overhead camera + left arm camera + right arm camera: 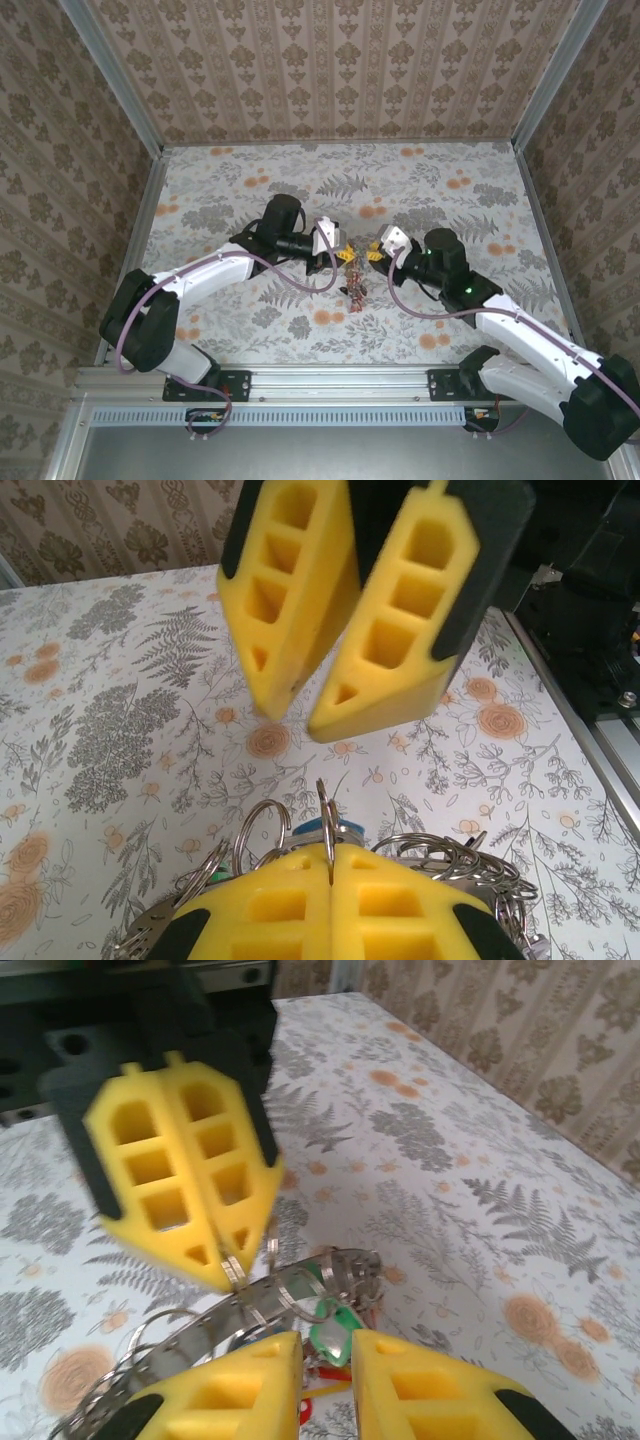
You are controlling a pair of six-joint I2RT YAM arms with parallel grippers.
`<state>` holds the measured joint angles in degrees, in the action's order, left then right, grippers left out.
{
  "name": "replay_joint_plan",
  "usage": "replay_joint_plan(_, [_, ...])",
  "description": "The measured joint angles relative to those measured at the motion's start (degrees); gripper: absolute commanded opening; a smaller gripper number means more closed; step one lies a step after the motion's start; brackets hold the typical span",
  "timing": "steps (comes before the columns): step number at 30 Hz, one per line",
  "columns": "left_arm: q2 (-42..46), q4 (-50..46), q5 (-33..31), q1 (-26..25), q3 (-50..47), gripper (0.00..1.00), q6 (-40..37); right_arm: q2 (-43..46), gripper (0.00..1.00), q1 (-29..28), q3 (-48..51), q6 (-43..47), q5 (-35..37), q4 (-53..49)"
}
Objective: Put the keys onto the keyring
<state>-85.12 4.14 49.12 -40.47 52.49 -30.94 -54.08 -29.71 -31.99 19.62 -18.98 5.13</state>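
L gripper (pixel 331 863) clamped tight on keyring (pixel 325 810) wire.
R gripper (pixel 328 1348) fingers slightly apart; green key head (pixel 330 1330) just by the gap.

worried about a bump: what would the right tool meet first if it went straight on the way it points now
Most likely the green key head on the keyring, sitting at the tips of the right tool. Just beyond is the left tool, though depth is unclear.

Table (pixel 430 190): covered in a pattern of grey leaves and orange flowers.
Middle: a keyring (pixel 349 262) with keys (pixel 355 292) is seen there.
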Motion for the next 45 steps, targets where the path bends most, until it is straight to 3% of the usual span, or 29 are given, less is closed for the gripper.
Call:
replay_joint_plan(7, [0.0, -2.3, 0.5, 0.0, 0.1, 0.0, -1.8, -1.2, 0.24, 0.1, -3.2, 4.9, -6.4, -4.2])
replay_joint_plan(27, [0.0, -3.0, 1.3, 0.0, 0.4, 0.0, -2.3, -7.1, 0.28, 0.7, -5.5, 9.2, -10.1, -5.3])
replay_joint_plan(40, [0.0, -3.8, 1.7, 0.0, 0.8, 0.0, -2.3, -10.2, 0.18, 1.2, -6.7, 10.2, -12.4, -5.7])
replay_joint_plan(45, [0.0, -3.7, 1.6, 0.0, 0.9, 0.0, -2.3, -10.7, 0.09, 1.4, -7.4, 10.3, -13.3, -6.5])
